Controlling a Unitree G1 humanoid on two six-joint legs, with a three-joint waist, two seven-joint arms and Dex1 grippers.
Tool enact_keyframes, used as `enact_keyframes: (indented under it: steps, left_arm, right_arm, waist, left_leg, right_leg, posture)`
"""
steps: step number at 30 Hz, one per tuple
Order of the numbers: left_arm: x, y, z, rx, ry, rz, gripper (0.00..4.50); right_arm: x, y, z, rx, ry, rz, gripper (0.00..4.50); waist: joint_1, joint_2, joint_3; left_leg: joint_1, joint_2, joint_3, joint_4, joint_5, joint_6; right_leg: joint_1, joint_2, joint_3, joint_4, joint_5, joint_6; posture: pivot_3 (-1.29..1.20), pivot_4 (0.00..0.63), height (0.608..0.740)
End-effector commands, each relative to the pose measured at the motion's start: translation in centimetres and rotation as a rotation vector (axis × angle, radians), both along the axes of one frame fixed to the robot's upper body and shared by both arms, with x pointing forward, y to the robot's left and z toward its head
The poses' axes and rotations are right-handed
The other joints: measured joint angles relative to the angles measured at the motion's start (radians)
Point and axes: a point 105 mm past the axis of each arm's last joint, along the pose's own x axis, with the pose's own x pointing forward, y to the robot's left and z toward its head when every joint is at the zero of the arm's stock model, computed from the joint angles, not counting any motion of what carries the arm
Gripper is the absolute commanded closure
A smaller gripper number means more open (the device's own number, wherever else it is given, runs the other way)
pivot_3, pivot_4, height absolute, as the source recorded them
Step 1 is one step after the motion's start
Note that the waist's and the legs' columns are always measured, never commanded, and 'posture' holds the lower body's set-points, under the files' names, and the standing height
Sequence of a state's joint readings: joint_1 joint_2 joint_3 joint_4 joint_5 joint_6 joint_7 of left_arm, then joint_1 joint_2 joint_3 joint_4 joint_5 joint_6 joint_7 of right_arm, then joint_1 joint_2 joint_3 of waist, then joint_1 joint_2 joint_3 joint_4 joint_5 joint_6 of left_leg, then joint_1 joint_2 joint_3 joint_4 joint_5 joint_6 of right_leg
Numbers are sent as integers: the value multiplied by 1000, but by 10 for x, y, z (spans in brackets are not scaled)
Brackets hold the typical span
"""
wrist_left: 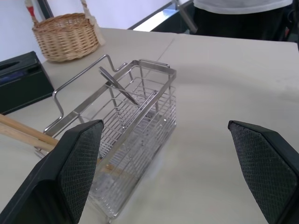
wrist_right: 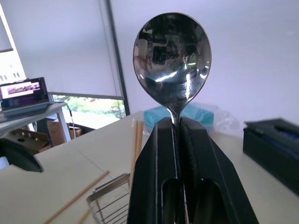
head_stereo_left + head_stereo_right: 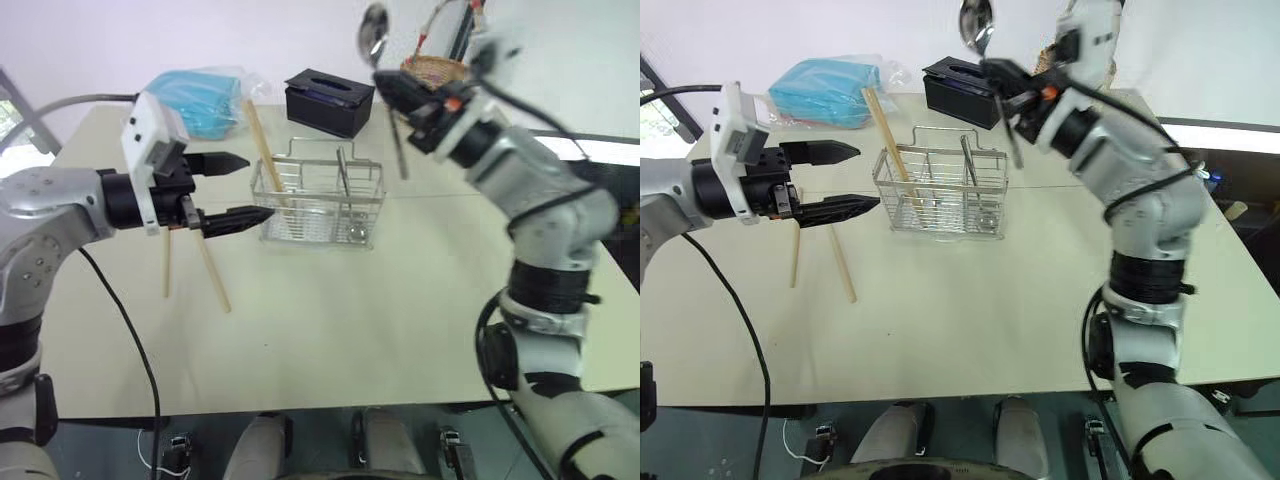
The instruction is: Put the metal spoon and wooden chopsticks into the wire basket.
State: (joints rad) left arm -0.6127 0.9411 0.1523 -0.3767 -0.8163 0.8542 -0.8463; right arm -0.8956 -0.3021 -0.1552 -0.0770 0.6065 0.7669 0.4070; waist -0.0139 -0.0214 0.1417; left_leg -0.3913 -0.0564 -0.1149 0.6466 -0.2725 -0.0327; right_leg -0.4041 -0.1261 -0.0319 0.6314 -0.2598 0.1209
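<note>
I have the right gripper (image 3: 1012, 88) clamped on the metal spoon (image 3: 976, 24), pinching the neck so the bowl stands up past the fingertips and the thin handle hangs down below them. It is held in the air above and a little beyond the far right end of the wire basket (image 3: 940, 195). My left gripper (image 3: 840, 178) hovers with its fingers spread wide and nothing between them, just beside the basket's left end. A pair of wooden chopsticks (image 3: 883, 132) already leans out of that end, and two more chopsticks (image 3: 842, 265) lie on the table (image 3: 970, 320) below and slightly behind the left fingertips. I judge the spoon step is in hand: next I must bring it over a compartment, handle down, lower and release.
</note>
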Motion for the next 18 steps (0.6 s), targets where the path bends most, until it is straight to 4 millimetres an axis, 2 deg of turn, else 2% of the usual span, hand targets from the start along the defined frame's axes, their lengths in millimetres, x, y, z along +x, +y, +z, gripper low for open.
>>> enact_keyframes:
  steps: [1,6,11,16,18]
  left_arm:
    - [-5,3,15,-4,-75,23,0]
    - [-11,9,15,-5,-82,63,0]
    - [-14,14,18,-16,-90,104,0]
    - [-14,15,22,-25,-97,122,0]
    - [-12,16,24,-35,-101,127,0]
  right_arm:
    - [7,11,17,60,-99,-46,4485]
    - [22,24,1,115,-116,-100,4485]
    - [26,25,-6,137,-157,-117,4485]
    - [28,25,-21,145,-146,-113,4485]
    - [30,20,-28,170,-124,-135,3777]
  waist:
    - [-2,0,0]
    - [-5,0,0]
    - [-5,1,0]
    - [-6,1,1]
    - [-6,1,0]
  left_leg:
    - [0,0,0,0,0,0]
    - [0,-1,0,-1,1,-1]
    - [1,-1,0,0,1,-2]
    - [2,0,-1,0,1,-2]
    - [2,0,-1,0,2,-3]
  right_leg:
    - [-1,0,0,1,0,0]
    - [-3,1,1,1,0,0]
    - [-3,2,1,1,0,0]
    - [-3,4,1,1,1,-1]
    - [-3,5,1,1,1,-2]
  posture:
    - [0,150,661]
    - [0,150,661]
    - [0,150,661]
    - [0,150,661]
    - [0,150,661]
